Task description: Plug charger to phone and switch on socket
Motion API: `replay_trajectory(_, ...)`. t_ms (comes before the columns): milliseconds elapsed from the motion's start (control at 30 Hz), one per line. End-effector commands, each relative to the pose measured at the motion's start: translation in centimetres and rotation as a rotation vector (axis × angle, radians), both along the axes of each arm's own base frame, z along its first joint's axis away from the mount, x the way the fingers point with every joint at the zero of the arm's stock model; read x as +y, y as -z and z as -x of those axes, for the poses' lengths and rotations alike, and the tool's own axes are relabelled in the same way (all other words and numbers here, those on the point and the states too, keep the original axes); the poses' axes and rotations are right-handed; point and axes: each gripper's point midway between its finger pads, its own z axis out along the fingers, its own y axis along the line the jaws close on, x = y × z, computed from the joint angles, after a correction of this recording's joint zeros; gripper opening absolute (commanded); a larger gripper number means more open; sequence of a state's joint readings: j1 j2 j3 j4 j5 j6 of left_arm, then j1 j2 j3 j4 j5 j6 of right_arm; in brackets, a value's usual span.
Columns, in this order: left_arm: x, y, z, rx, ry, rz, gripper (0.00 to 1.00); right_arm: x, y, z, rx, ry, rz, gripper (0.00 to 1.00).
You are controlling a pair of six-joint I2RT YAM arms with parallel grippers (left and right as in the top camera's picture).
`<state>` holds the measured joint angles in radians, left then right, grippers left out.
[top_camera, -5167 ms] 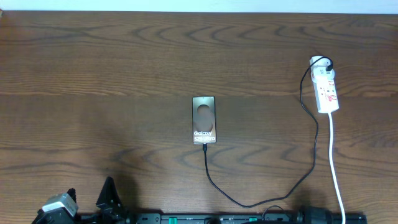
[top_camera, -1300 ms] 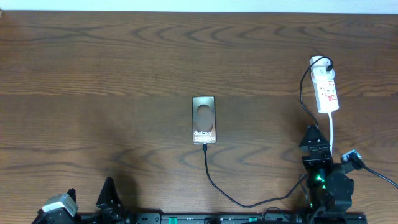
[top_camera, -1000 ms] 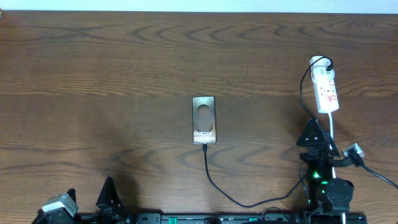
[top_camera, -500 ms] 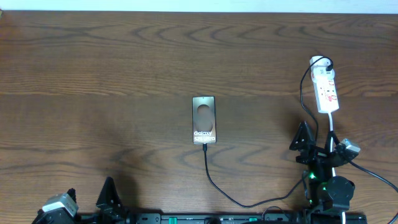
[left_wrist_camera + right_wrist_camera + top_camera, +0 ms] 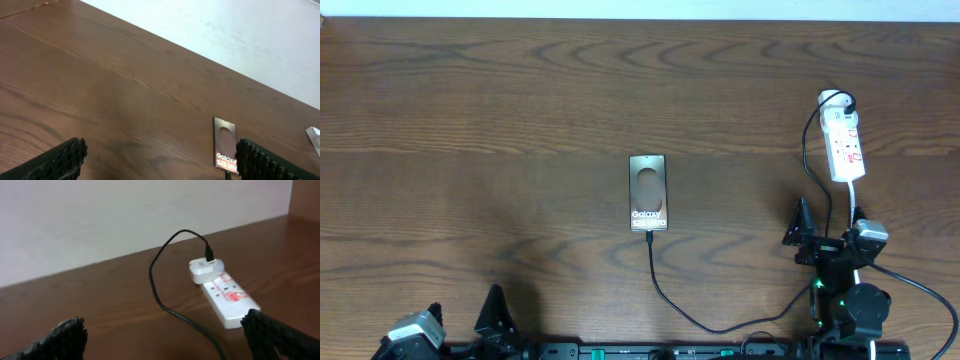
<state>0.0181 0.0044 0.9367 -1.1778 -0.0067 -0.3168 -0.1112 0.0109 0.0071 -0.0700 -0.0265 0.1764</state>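
The phone [image 5: 648, 192] lies flat at mid-table, Galaxy lettering up; it also shows in the left wrist view [image 5: 226, 142]. The charger's thin black cable [image 5: 675, 305] meets the phone's near edge, loops along the front and rises to a white plug [image 5: 205, 269] at the far end of the socket [image 5: 843, 140], a white strip [image 5: 227, 297]. I cannot tell whether the tip is seated. My right gripper [image 5: 828, 232] is open just short of the socket, nothing between its fingers [image 5: 275, 332]. My left gripper [image 5: 465, 305] rests open at the front left.
A thick white cord [image 5: 851, 195] runs from the socket toward the front edge, passing under my right gripper. A pale wall [image 5: 125, 215] stands behind the table's far edge. The arms' dark base rail [image 5: 670, 352] lines the front edge.
My right arm has come into view at the front right, moved toward the socket and turned its wrist, so the fingers now sit side by side. Left arm, phone and cable are unmoved.
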Motion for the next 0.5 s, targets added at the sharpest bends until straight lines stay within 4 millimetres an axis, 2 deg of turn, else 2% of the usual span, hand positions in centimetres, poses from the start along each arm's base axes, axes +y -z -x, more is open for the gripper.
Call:
replay_trajectory(0, 0.17, -0.32, 0.09, -0.008, -0.009, -0.008, 0.97, -0.68, 0.07, 0.10, 0.009, 0.021, 0.087, 0.99)
replay_trajectory(167, 0.17, -0.32, 0.09, -0.008, -0.009, -0.008, 0.97, -1.49, 0.06, 0.21, 0.010, 0.054, 0.087, 0.99)
replay_trajectory(467, 0.17, -0.32, 0.09, -0.008, -0.009, -0.008, 0.97, -1.55, 0.04, 0.22, 0.009, 0.056, 0.087, 0.99)
